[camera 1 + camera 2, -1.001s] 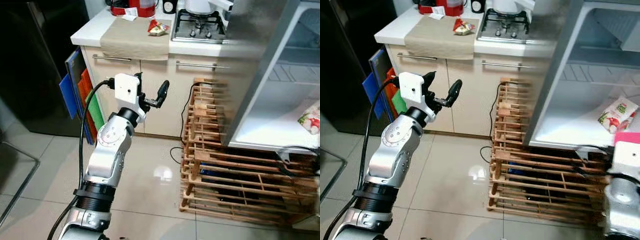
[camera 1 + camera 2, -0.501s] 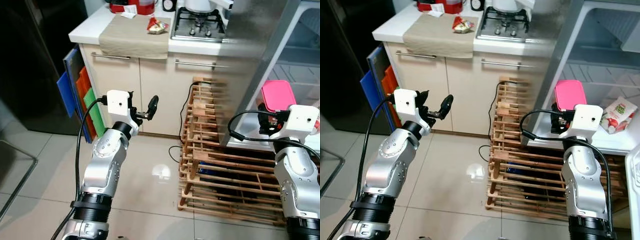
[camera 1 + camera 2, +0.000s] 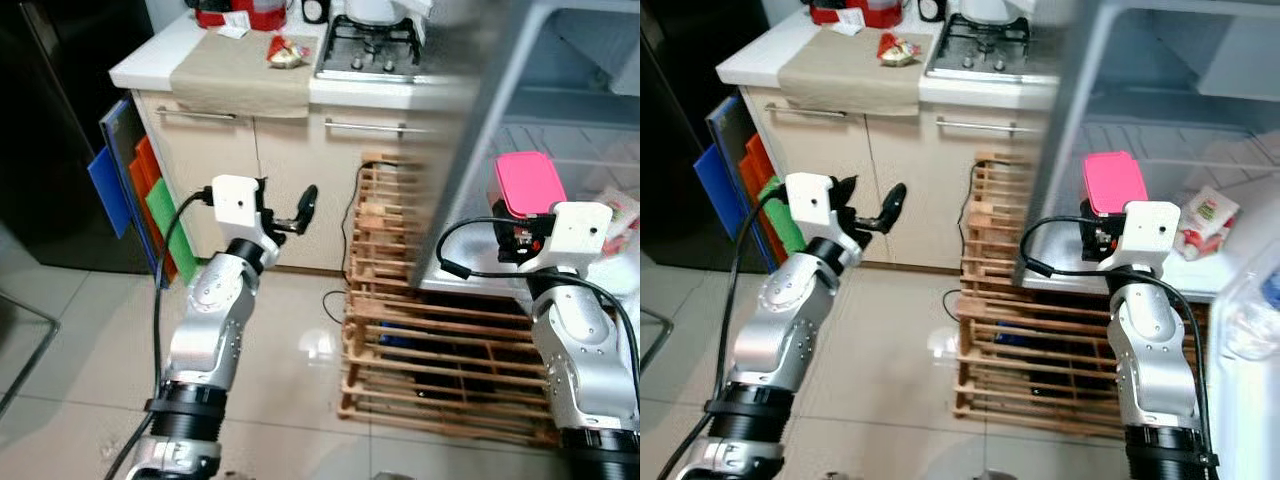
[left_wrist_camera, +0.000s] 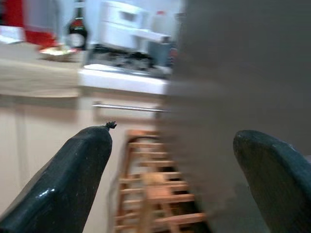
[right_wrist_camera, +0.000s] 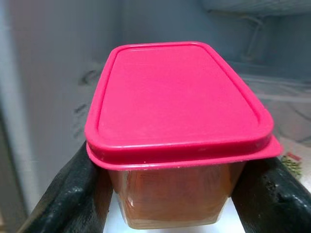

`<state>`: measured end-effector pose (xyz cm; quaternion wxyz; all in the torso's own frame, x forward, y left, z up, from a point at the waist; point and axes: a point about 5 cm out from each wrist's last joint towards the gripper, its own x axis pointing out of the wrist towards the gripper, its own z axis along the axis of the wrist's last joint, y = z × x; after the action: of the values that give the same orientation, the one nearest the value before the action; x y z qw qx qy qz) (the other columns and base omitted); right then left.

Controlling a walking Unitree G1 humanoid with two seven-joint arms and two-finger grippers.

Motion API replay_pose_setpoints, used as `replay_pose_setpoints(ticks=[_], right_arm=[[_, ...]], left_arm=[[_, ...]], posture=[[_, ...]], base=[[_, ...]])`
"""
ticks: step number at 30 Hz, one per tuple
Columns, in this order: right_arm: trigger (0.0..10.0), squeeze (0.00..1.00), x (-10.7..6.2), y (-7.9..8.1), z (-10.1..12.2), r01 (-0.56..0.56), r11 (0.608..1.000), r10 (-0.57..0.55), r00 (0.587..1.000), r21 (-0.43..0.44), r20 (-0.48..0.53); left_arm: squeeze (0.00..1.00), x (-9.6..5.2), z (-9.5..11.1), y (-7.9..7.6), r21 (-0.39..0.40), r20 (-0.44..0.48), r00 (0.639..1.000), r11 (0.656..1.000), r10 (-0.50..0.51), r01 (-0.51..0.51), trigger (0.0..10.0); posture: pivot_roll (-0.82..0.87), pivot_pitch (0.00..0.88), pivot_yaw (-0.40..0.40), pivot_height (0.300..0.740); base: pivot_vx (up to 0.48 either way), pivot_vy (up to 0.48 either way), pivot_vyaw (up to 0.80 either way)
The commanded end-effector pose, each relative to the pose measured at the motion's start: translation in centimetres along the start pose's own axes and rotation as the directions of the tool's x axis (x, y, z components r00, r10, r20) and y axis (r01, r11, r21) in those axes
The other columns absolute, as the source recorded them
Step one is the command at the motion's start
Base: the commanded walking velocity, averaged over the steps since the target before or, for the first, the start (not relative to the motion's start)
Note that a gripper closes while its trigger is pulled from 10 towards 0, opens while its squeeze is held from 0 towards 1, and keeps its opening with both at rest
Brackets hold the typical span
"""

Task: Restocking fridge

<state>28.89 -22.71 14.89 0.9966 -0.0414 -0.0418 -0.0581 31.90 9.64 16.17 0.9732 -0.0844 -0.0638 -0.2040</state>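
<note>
pink-lid tub held up at the open fridge

right claw [image 5: 170,194] pinches a pink-lidded container [image 5: 177,111], one black finger pressed on each long side; tub is carried in the air at the fridge [image 3: 1160,130] opening, over the front edge of the lower shelf [image 3: 1230,270]. right wrist view shows what the eye views don't: clear body w/ orange-brown contents under the lid, and the tub's long axis running straight along the fingers, far end pointing into the fridge, lid up and level. eye views show the lid [image 3: 527,183] only, above the white wrist block.

a white red-green packet [image 3: 1203,217] lies on that shelf nr its right side, just beside the tub; open shelf room left of it and behind.

left claw [image 3: 290,215] is spread, holding nothing, raised in front of the cabinet doors [image 3: 300,170] below the bench [image 3: 240,75] front edge. left wrist view is blurred: fingers [image 4: 73,179] wide apart, wooden rack [image 4: 155,194] and grey fridge side beyond. eye views show the wooden rack [image 3: 440,350] on the floor under the fridge, open tile floor to its left. a red snack pack [image 3: 285,54] sits on the bench cloth nr the hob [image 3: 370,50].
</note>
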Motion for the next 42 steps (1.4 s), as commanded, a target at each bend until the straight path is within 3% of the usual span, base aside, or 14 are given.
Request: replay_pose_setpoints(ticks=[1, 7, 14, 18, 20, 25, 27, 28, 29, 34, 35, 42], right_arm=[[0.0, 0.0, 0.1, 0.5, 0.1, -0.02, 1.0, 0.02, 1.0, -0.007, 0.006], [0.0, 0.0, -0.1, 0.9, -0.6, -0.032, 0.999, 0.032, 0.999, -0.012, -0.014], [0.0, 0.0, -0.9, -0.8, -1.8, 0.031, 0.998, -0.034, 0.998, -0.049, -0.061], [0.0, 0.0, -2.0, -4.3, -3.3, 0.21, 0.968, -0.227, 0.967, -0.141, -0.116], [0.0, 0.0, -2.4, -5.3, -3.5, 0.266, 0.952, -0.285, 0.951, -0.155, -0.118], [0.0, 0.0, -2.4, -3.9, -2.9, 0.202, 0.975, -0.21, 0.973, -0.088, -0.092], [0.0, 0.0, -2.3, -2.3, -2.6, 0.138, 0.99, -0.139, 0.987, -0.025, -0.08], [0.0, 0.0, -2.3, -2.3, -2.6, 0.138, 0.99, -0.139, 0.987, -0.025, -0.08], [0.0, 0.0, -2.1, -0.5, -2.6, 0.052, 0.998, -0.05, 0.996, 0.025, -0.078], [0.0, 0.0, -1.7, 1.2, -3.1, -0.017, 0.998, 0.023, 0.995, 0.067, -0.098], [0.0, 0.0, -1.2, 2.2, -3.0, -0.035, 0.995, 0.044, 0.994, 0.095, -0.103], [0.0, 0.0, -0.3, 3.7, -2.6, -0.085, 0.992, 0.093, 0.992, 0.096, -0.087]], left_arm=[[0.0, 0.0, 0.6, 0.5, 0.018, 0.015, 1.0, 1.0, 0.006, -0.007, 10.0], [0.0, 0.0, 0.8, 0.9, 0.013, 0.021, 1.0, 1.0, 0.02, -0.02, 10.0], [0.0, -0.2, 0.7, 0.7, 0.014, 0.016, 1.0, 1.0, 0.007, -0.007, 10.0], [0.0, 0.0, 0.6, 0.3, 0.02, 0.001, 0.999, 0.999, -0.036, 0.036, 10.0], [0.0, 0.2, 0.5, 0.1, 0.018, -0.006, 0.999, 0.999, -0.048, 0.048, 10.0], [0.0, 0.6, 0.5, -0.2, 0.03, -0.014, 0.997, 0.997, -0.069, 0.07, 10.0], [0.0, 0.7, 0.4, -0.3, 0.047, -0.016, 0.998, 0.997, -0.063, 0.064, 10.0], [0.0, 0.7, 0.4, -0.3, 0.047, -0.016, 0.998, 0.997, -0.063, 0.064, 10.0], [0.0, 0.9, 0.3, -0.1, 0.073, -0.025, 0.999, 0.997, -0.032, 0.034, 10.0], [0.0, 1.0, -0.1, -0.1, 0.098, -0.038, 0.999, 0.995, -0.027, 0.031, 10.0], [0.0, 1.3, 0.2, 0.0, 0.073, -0.03, 0.999, 0.997, -0.02, 0.022, 10.0], [0.0, 1.5, 0.5, 0.5, 0.07, -0.015, 1.0, 0.998, 0.008, -0.007, 10.0]], posture=[[-0.01, 0.0, -0.006, 0.74], [0.0, 0.0, -0.012, 0.74], [-0.02, 0.0, 0.003, 0.74], [-0.04, 0.0, 0.037, 0.74], [-0.05, 0.0, 0.049, 0.74], [-0.06, 0.0, 0.067, 0.74], [-0.06, 0.0, 0.071, 0.74], [-0.06, 0.0, 0.071, 0.74], [-0.07, 0.0, 0.084, 0.74], [-0.07, 0.0, 0.081, 0.74], [-0.07, 0.0, 0.073, 0.74], [-0.06, 0.0, 0.059, 0.74]], base=[[0.0, -0.461, 0.0], [0.0, -0.077, 0.0], [0.0, 0.0, 0.0], [0.0, 0.0, 0.0], [0.0, 0.0, 0.0], [0.0, 0.0, 0.0], [0.0, 0.0, 0.0], [0.0, 0.0, 0.0], [0.0, 0.0, 0.0], [0.0, 0.0, 0.0], [0.0, -0.296, 0.0], [0.245, -0.321, 0.0]])
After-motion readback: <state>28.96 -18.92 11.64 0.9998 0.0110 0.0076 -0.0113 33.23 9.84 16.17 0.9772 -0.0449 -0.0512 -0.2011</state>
